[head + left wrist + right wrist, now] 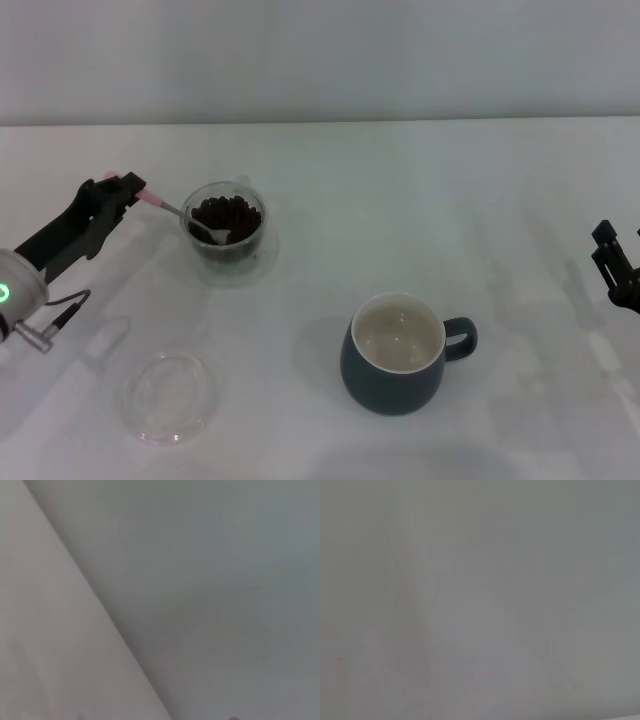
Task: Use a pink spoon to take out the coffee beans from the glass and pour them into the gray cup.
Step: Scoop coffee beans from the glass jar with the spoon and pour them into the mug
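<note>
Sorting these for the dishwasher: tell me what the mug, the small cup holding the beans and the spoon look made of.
Gray cup: likely glazed ceramic, opaque blue-gray with soft sheen and cream inside. Glass: clear glass, or possibly clear plastic; coffee beans show through its wall. Pink spoon: shiny metal bowl, pink handle end of unclear material, held in the left claw.

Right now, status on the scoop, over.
Left gripper shut on spoon, bowl in the glass among the beans. Right gripper parked at right edge. Gray cup empty, path to it open.
</note>
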Tool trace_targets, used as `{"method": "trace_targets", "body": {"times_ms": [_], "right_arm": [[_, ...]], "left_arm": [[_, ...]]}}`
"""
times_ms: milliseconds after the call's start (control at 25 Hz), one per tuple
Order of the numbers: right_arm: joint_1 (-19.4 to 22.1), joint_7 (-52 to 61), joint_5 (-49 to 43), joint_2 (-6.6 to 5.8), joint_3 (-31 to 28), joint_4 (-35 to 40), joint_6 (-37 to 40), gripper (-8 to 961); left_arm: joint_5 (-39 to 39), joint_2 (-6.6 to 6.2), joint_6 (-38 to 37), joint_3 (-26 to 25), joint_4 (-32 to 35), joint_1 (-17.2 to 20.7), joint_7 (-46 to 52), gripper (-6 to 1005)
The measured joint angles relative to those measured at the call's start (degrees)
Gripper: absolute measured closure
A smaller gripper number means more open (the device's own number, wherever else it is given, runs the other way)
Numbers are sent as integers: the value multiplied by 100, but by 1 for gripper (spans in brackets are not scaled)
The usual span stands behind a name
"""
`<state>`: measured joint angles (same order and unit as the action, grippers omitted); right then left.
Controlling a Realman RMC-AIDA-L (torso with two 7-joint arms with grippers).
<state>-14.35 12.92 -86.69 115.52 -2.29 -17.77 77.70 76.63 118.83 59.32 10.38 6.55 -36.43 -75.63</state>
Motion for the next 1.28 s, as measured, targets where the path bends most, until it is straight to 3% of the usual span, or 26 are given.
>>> {"method": "trace_targets", "body": {"times_ms": [720,1040,1280], "right_arm": [[-13,0,3,-4,0,-73,11,335],[-25,0,3,-4,0,-78,10,335],[-37,0,3,-4,0,-75,-20,335]], "left_arm": [[688,-9,478,-1,37,322,110,874],[637,8,710,63,-7,294,85,873],[576,20,834,406,-228,76,-19,872]]}}
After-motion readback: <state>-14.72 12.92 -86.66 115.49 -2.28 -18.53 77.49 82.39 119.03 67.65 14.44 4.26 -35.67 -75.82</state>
